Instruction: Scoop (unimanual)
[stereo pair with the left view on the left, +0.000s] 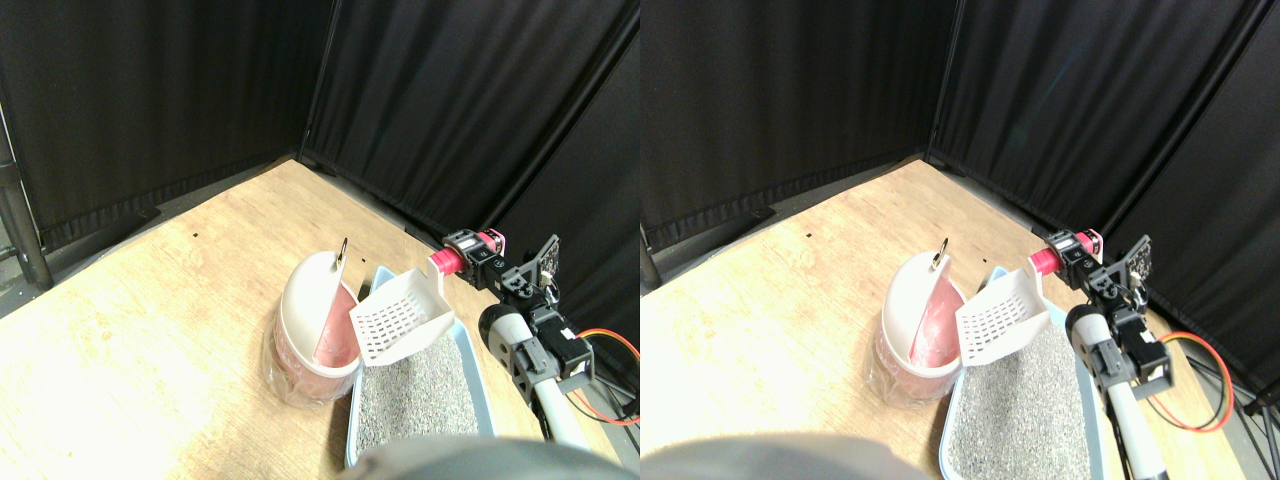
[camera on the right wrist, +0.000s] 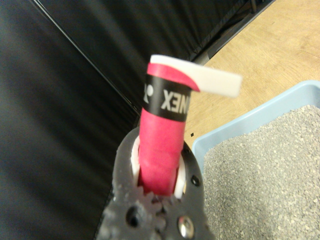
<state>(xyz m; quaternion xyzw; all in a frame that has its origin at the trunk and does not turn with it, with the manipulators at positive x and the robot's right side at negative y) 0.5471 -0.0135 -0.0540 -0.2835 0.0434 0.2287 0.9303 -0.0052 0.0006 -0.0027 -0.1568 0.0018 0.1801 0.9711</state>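
A white slotted scoop (stereo pair with the left view on the left: 400, 315) hangs tilted above the far end of a light-blue tray (stereo pair with the left view on the left: 484, 385) filled with grey litter (stereo pair with the left view on the left: 415, 395). The scoop's lip is right beside the white bin (stereo pair with the left view on the left: 310, 335) with a pink inside. My right gripper (stereo pair with the left view on the left: 468, 256) is shut on the scoop's pink wrapped handle (stereo pair with the left view on the left: 443, 262), reaching in from the right. In the wrist view the pink handle (camera on the right wrist: 162, 145) sits between the jaws of the gripper (camera on the right wrist: 159, 172), with the litter (camera on the right wrist: 265, 175) and the tray rim (camera on the right wrist: 250, 117) beside it. I cannot see any load in the scoop.
The bin's lid (stereo pair with the left view on the left: 312, 290) stands swung up, with a metal ring (stereo pair with the left view on the left: 343, 250) at its top. Black curtains (stereo pair with the left view on the left: 450, 100) close off the back and right, close behind the arm. Orange cables (stereo pair with the left view on the left: 605, 345) trail at the right. Bare wooden tabletop (stereo pair with the left view on the left: 150, 330) spreads to the left.
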